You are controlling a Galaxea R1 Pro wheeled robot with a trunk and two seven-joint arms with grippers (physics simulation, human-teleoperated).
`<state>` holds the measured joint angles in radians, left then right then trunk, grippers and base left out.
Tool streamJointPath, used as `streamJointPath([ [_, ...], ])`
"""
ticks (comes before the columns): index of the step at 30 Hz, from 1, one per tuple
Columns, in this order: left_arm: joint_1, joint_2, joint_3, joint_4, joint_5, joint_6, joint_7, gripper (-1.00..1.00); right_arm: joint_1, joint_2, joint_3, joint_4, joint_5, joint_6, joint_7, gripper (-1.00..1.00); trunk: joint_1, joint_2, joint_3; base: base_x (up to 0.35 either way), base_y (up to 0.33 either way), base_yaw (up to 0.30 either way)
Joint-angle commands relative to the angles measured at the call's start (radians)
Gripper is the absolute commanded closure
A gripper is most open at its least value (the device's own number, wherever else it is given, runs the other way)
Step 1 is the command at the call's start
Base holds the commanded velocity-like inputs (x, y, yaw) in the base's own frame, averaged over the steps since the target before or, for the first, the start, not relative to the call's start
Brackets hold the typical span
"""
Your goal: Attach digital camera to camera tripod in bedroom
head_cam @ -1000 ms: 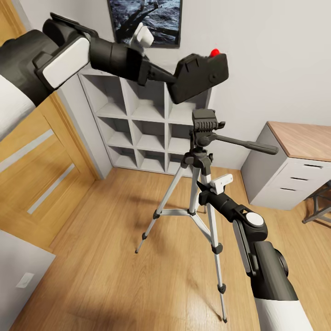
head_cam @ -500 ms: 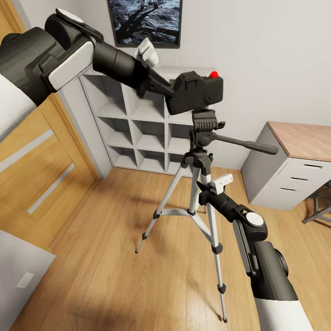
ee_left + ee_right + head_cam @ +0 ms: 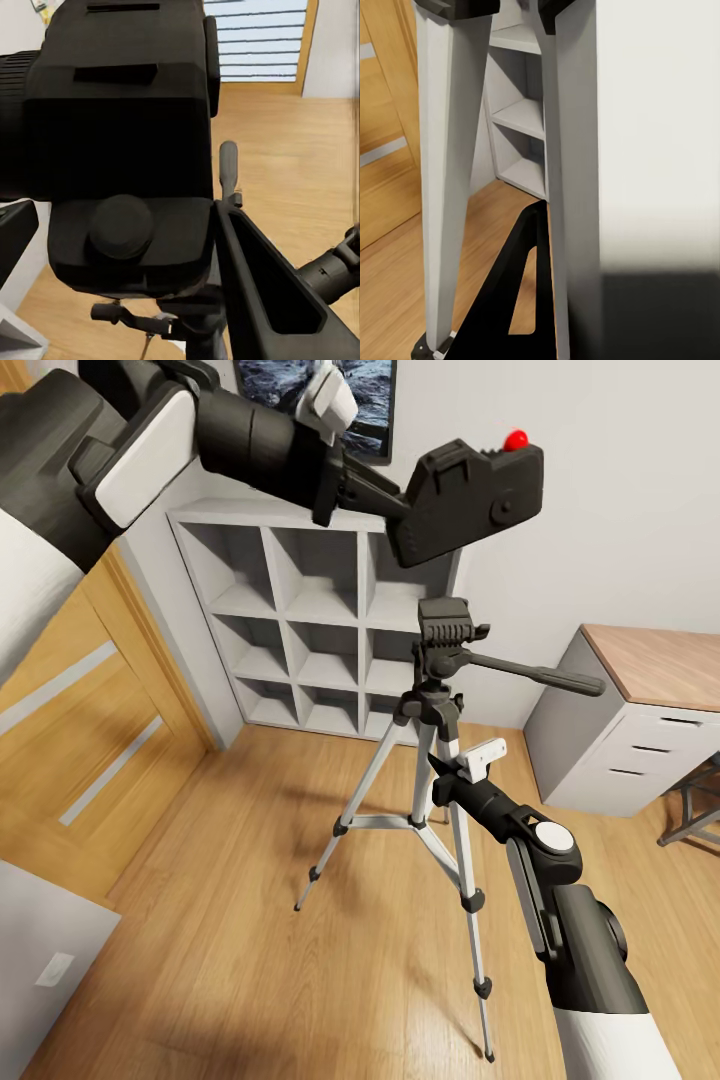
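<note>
Not attached yet. Left gripper (image 3: 392,510) is clamped on the digital camera (image 3: 470,495), held tilted, clear above the camera tripod (image 3: 437,745) head. Right gripper (image 3: 442,768) at a tripod leg; grip unclear. Left to do: lower, level, seat.

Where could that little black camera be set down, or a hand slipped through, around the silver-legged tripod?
The flat black head of the silver-legged camera tripod is bare, with open air between it and the small black digital camera held above by the left gripper. The wood floor towards the door looks free. Crowded: the legs, where the right gripper sits.
</note>
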<state>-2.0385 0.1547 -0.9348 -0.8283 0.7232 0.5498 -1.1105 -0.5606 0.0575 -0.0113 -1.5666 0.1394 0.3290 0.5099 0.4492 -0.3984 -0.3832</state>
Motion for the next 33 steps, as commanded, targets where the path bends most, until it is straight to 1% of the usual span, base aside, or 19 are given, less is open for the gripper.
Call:
streamJointPath([
  [1,-0.002,-0.013,-0.007,0.01,0.009,0.004,-0.002,1.0,-0.001,0.001,-0.002,-0.001,0.091,0.002,0.006,1.0,0.001,-0.002,-0.002,0.0,0.0,0.0],
  [2,-0.002,-0.028,-0.009,0.025,0.009,0.003,-0.003,1.0,-0.001,0.001,-0.002,-0.001,0.091,0.002,0.006,1.0,0.001,-0.002,-0.002,0.0,0.0,0.0],
  [3,-0.003,-0.036,-0.009,0.035,0.008,0.002,-0.003,1.0,-0.001,0.001,-0.002,-0.001,0.091,0.002,0.006,1.0,0.001,-0.002,-0.002,0.0,0.0,0.0],
  [4,-0.003,-0.053,-0.01,0.056,0.005,-0.001,-0.004,1.0,-0.001,0.001,-0.002,-0.001,0.091,0.002,0.006,1.0,0.001,-0.002,-0.002,0.0,0.0,0.0],
  [7,-0.003,-0.08,-0.01,0.085,-0.007,-0.004,-0.008,1.0,-0.001,0.001,-0.002,-0.001,0.091,0.002,0.006,1.0,0.001,-0.002,-0.002,0.0,0.0,0.0],
  [9,-0.003,-0.087,-0.009,0.092,-0.016,-0.006,-0.018,1.0,-0.001,0.001,-0.002,-0.001,0.091,0.002,0.006,1.0,0.001,-0.002,-0.002,0.0,0.0,0.0],
  [10,-0.002,-0.093,-0.008,0.097,-0.036,-0.007,-0.044,1.0,-0.001,0.001,-0.003,-0.001,0.091,0.002,0.006,1.0,0.001,-0.002,-0.002,0.0,0.0,0.0],
  [11,-0.003,-0.095,-0.008,0.1,-0.053,-0.007,-0.066,1.0,-0.001,0.001,-0.003,-0.001,0.091,0.002,0.006,1.0,0.001,-0.002,-0.002,0.0,0.0,0.0],
  [12,-0.003,-0.095,-0.007,0.101,-0.063,-0.007,-0.076,1.0,-0.001,0.001,-0.003,-0.001,0.091,0.002,0.006,1.0,0.001,-0.002,-0.002,0.0,0.0,0.0],
  [13,-0.002,-0.093,-0.002,0.1,-0.114,-0.007,-0.117,1.0,-0.001,0.001,-0.003,-0.001,0.091,0.002,0.006,1.0,0.001,-0.002,-0.002,0.0,0.0,0.0],
  [15,-0.002,-0.09,0.0,0.099,-0.135,-0.007,-0.133,1.0,-0.001,0.001,-0.003,-0.001,0.091,0.002,0.006,1.0,0.001,-0.002,-0.002,0.0,0.0,0.0],
  [17,-0.003,-0.087,0.002,0.099,-0.145,-0.006,-0.141,1.0,-0.001,0.001,-0.003,-0.001,0.091,0.002,0.006,1.0,0.001,-0.002,-0.002,0.0,0.0,0.0],
  [21,-0.003,-0.086,0.004,0.098,-0.154,0.003,-0.14,1.0,-0.001,0.001,-0.004,-0.001,0.091,0.002,0.006,1.0,0.001,-0.002,-0.002,0.0,0.0,0.0],
  [27,-0.003,-0.083,0.008,0.097,-0.155,-0.002,-0.136,1.0,-0.001,0.001,-0.004,-0.001,0.091,0.002,0.006,1.0,0.001,-0.002,-0.002,0.0,0.0,0.0],
  [28,-0.003,-0.084,0.032,0.098,-0.154,-0.004,-0.136,1.0,-0.001,0.001,-0.004,-0.001,0.091,0.002,0.006,1.0,0.001,-0.002,-0.002,0.0,0.0,0.0],
  [30,-0.003,-0.084,0.053,0.098,-0.154,-0.002,-0.136,1.0,-0.001,0.001,-0.003,-0.001,0.091,0.002,0.006,1.0,0.001,-0.002,-0.002,0.0,0.0,0.0],
  [32,-0.003,-0.083,0.097,0.099,-0.154,0.002,-0.136,1.0,-0.001,0.001,-0.004,-0.001,0.091,0.002,0.006,1.0,0.001,-0.002,-0.002,0.0,0.0,0.0],
  [33,-0.002,-0.082,0.108,0.099,-0.154,0.001,-0.136,1.0,-0.001,0.001,-0.004,-0.001,0.091,0.002,0.006,1.0,0.001,-0.002,-0.002,0.0,0.0,0.0],
])
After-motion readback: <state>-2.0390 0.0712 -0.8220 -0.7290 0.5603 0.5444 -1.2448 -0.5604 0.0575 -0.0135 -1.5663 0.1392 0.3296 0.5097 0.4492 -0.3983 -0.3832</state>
